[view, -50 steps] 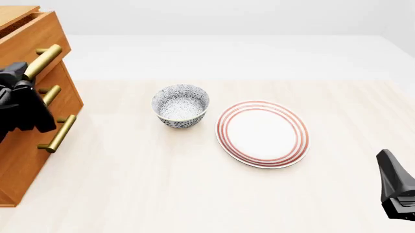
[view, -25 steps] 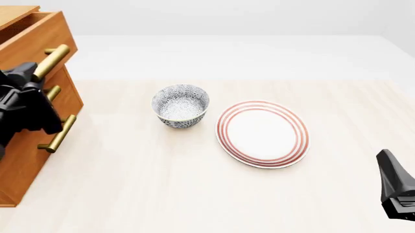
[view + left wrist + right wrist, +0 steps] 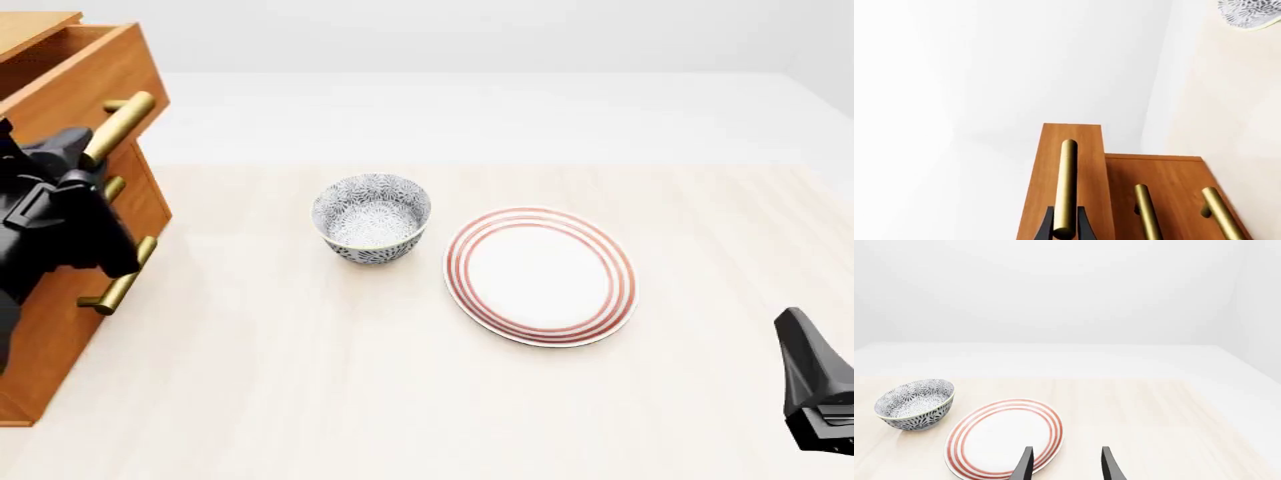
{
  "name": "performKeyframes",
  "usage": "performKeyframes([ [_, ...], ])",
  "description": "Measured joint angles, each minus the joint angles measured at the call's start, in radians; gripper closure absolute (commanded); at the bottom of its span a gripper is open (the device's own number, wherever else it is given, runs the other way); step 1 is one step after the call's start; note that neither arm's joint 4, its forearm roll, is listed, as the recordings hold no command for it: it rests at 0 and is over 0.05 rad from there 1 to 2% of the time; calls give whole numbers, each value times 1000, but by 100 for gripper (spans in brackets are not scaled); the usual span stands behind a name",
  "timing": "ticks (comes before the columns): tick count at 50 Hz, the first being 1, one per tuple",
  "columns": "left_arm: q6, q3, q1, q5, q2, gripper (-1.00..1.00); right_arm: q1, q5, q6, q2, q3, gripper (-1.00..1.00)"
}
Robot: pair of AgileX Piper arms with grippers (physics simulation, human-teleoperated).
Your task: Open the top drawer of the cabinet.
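The cabinet [image 3: 51, 330] stands at the table's left edge. Its top drawer [image 3: 83, 78] is pulled partly out and overhangs the two lower drawers. My left gripper [image 3: 80, 155] is shut on the top drawer's brass bar handle [image 3: 120, 120]. In the left wrist view the black fingers [image 3: 1048, 229] clamp the lower end of that handle [image 3: 1067, 180] on the drawer front [image 3: 1084, 150], with my left gripper [image 3: 1065, 231] at the frame's edge. My right gripper [image 3: 798, 340] is open and empty at the near right; its fingers [image 3: 1025, 464] show apart in the right wrist view.
A patterned blue-and-white bowl [image 3: 372, 217] sits mid-table, right of the cabinet. A white plate with red rings [image 3: 541, 275] lies beside it. Both show in the right wrist view, the bowl [image 3: 915, 404] and the plate [image 3: 1004, 437]. The two lower handles [image 3: 1148, 212] stay flush.
The top drawer has slid further out of the cabinet, toward the right, with my left gripper on its handle. The right arm has not moved.
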Motion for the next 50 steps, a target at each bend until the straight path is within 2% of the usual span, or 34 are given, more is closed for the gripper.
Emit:
performKeyframes([
  [44,-9,-8,-78,31,-11,100,0,0,0,0,0,-100],
  [45,-10,-8,-80,33,-11,-100,0,0,0,0,0,-100],
  [50,-11,-1,-99,51,-28,-100,0,0,0,0,0,-100],
])
